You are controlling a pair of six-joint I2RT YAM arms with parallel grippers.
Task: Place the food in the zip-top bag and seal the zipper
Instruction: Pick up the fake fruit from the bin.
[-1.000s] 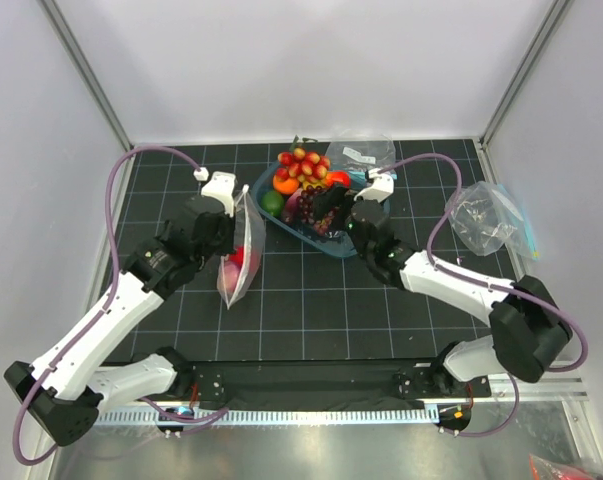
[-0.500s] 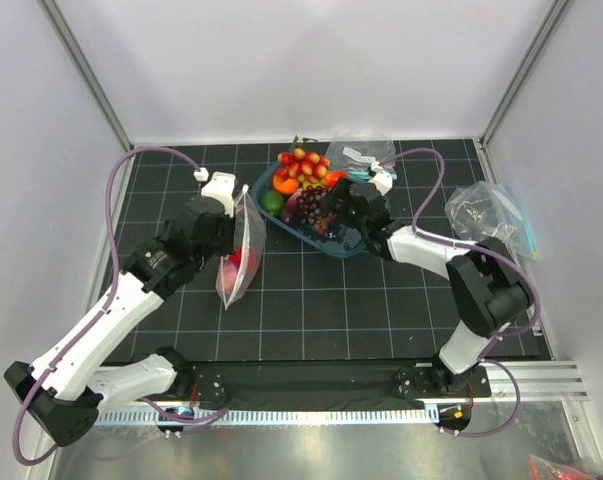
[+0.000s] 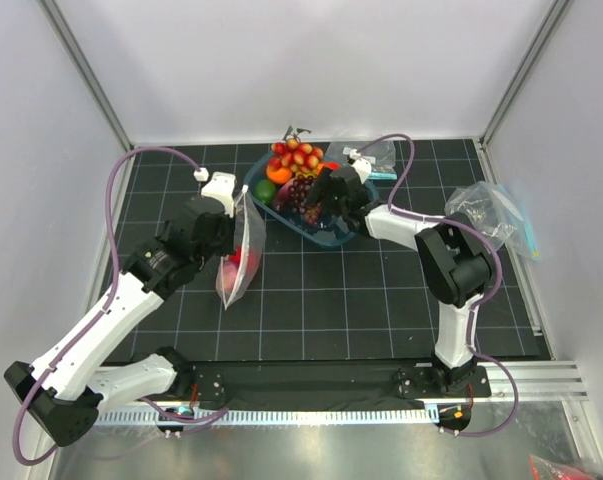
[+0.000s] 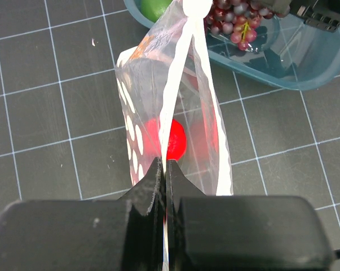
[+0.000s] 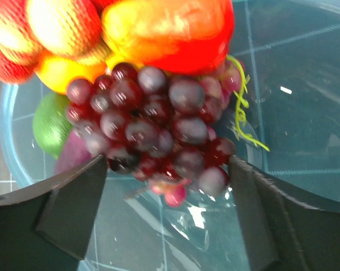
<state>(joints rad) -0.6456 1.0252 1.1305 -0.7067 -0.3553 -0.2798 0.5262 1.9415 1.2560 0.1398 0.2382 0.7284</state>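
Observation:
The zip-top bag, clear with white dots, hangs upright from my left gripper, which is shut on its mouth edge. In the left wrist view the zipper runs away from my left gripper, and the red tomato lies inside the bag. My right gripper is open over the blue tray, with one finger on each side of the dark purple grape bunch. The purple-pink onion shows behind the left finger. In the top view the right gripper is at the grapes.
The blue tray at the back centre also holds a green lime, orange and red fruits and netted pieces. Plain clear bags lie behind the tray and at the right edge. White walls enclose the black grid mat.
My right arm folded in and its open gripper moved down into the tray, over the grapes. The left arm and the bag stayed still.

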